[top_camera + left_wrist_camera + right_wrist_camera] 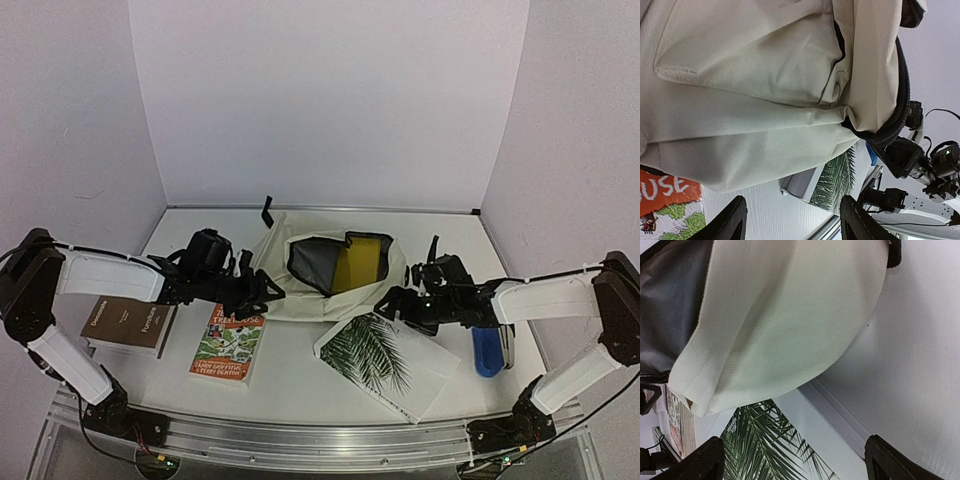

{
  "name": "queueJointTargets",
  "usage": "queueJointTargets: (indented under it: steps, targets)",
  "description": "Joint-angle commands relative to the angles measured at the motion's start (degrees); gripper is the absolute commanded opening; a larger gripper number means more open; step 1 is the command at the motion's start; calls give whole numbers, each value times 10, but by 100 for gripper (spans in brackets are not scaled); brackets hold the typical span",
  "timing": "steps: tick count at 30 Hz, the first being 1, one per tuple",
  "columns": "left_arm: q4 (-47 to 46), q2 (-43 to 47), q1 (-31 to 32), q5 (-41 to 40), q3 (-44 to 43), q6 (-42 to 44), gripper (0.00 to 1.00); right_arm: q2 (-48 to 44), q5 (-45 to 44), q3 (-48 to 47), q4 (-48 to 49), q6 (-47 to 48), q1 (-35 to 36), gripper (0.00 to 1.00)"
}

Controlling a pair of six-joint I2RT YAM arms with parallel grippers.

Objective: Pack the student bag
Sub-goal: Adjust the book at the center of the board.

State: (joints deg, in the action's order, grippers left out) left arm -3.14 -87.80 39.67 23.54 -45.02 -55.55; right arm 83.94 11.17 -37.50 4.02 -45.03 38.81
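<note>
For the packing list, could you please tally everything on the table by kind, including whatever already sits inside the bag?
Bag: 1
Books: 3 (brown book, orange book, palm-leaf book)
Yellow item inside the bag: 1
Blue object: 1
Total: 6

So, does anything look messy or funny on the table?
Nothing is spilled or broken. The palm-leaf book lies at a slant, one corner close to the student bag, and the bag sags flat with its mouth gaping open.
</note>
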Motion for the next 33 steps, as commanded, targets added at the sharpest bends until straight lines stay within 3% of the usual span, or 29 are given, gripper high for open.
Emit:
queueJointTargets:
  steps: [1, 9, 18, 26, 33]
  targets:
    - [-9, 38, 34, -12, 18, -42, 64, 7, 15, -10, -19, -37, 39, 96]
    - [28, 62, 101, -22, 31, -54, 66, -50, -43, -5, -27, -68, 58, 97]
    - [28, -16, 128, 4, -17, -3, 67, -196, -186, -1, -241, -136, 56, 98]
    - [6, -84, 129, 14, -60, 24, 68, -207, -135, 26, -290, -190, 46, 98]
    - [-11, -113, 129, 29, -81, 36, 68, -214, -140, 61, -342, -230, -6, 98]
